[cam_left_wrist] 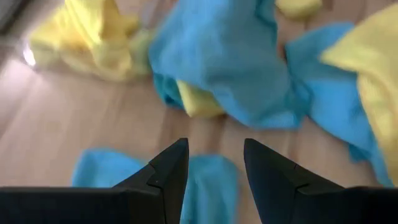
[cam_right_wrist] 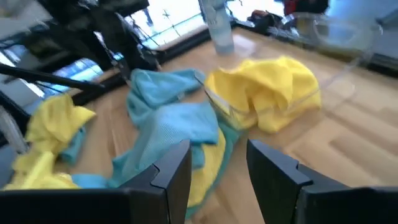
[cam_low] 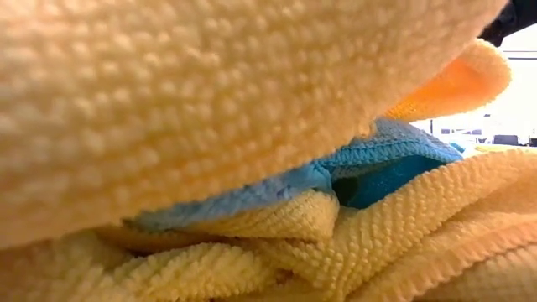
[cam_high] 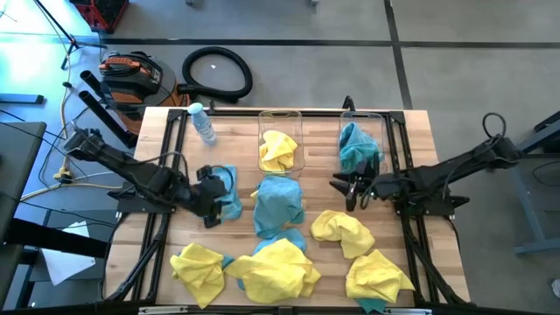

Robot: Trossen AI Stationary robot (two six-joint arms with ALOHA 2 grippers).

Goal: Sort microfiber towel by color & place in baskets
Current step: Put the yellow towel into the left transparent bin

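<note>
Two clear tubs stand at the table's far edge. The left tub (cam_high: 280,118) holds a yellow towel (cam_high: 278,150), and the right tub (cam_high: 363,118) holds a teal towel (cam_high: 354,144). My left gripper (cam_high: 220,189) is open and hovers over a small teal towel (cam_high: 231,199) at the table's left, which also shows in the left wrist view (cam_left_wrist: 211,183). My right gripper (cam_high: 338,186) is open and empty, just in front of the right tub. A larger teal towel (cam_high: 278,206) lies mid-table. Several yellow towels (cam_high: 276,269) lie along the near edge.
A clear bottle with a blue cap (cam_high: 203,124) stands at the far left of the table. Yellow towels lie at the near left (cam_high: 197,267), the near right (cam_high: 376,278) and right of centre (cam_high: 343,229). Yellow cloth (cam_low: 210,101) heaped close to the camera fills the low view.
</note>
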